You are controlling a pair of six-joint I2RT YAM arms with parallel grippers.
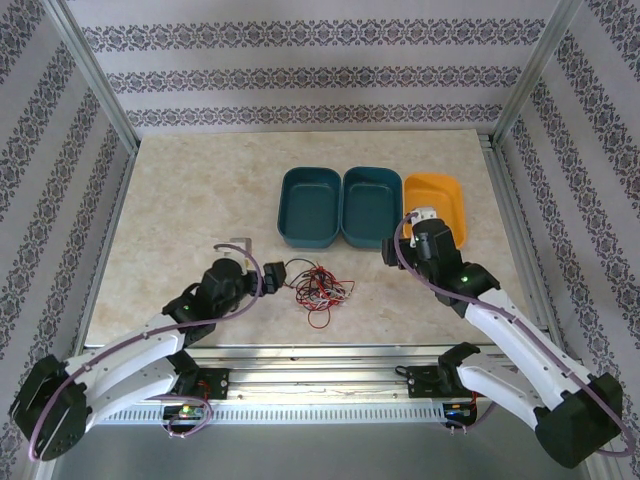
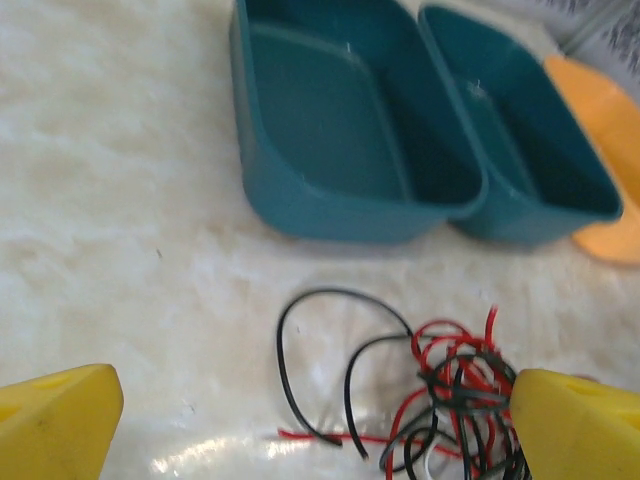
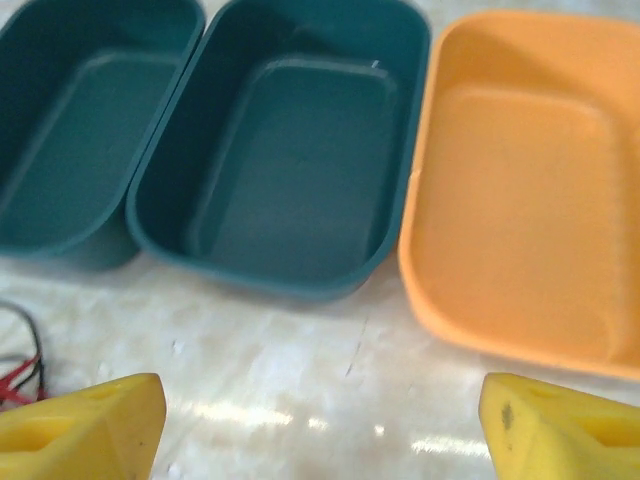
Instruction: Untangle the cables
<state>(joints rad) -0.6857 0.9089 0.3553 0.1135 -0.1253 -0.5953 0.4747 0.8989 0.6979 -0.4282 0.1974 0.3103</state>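
**Left arm.** The left gripper point(image 1: 264, 278) was spread wide, on the near side of the middle bin point(image 1: 371, 207) and well to its left. In the left wrist view its yellow fingers point(image 2: 60, 425) sat at the two lower corners, low over the table point(image 1: 180, 200). Whether the right-hand finger touched a wire could not be told.

**Cables.** The cables point(image 1: 318, 290) lay on the table on the near side of the middle bin, toward its left and apart from its wall. They formed one loose tangle of red and black strands knotted together. A black loop point(image 2: 300, 370) was spread out on the side turned toward the left bin. That loop lay between the left gripper's fingers, and the knot sat just beside the right-hand one.

**Right arm.** The right gripper point(image 1: 420, 216) was likewise spread wide, just beside the near right corner of the middle bin. In the right wrist view its yellow fingers point(image 3: 85, 425) framed the near walls of the middle bin and its orange neighbour. An edge of the cables showed at the far left of that view.

**Bins.** The left bin point(image 1: 310, 205), teal like the middle bin, stood against the middle bin's left side. The orange bin point(image 1: 445, 195) stood against its right side. All three sat in one row.
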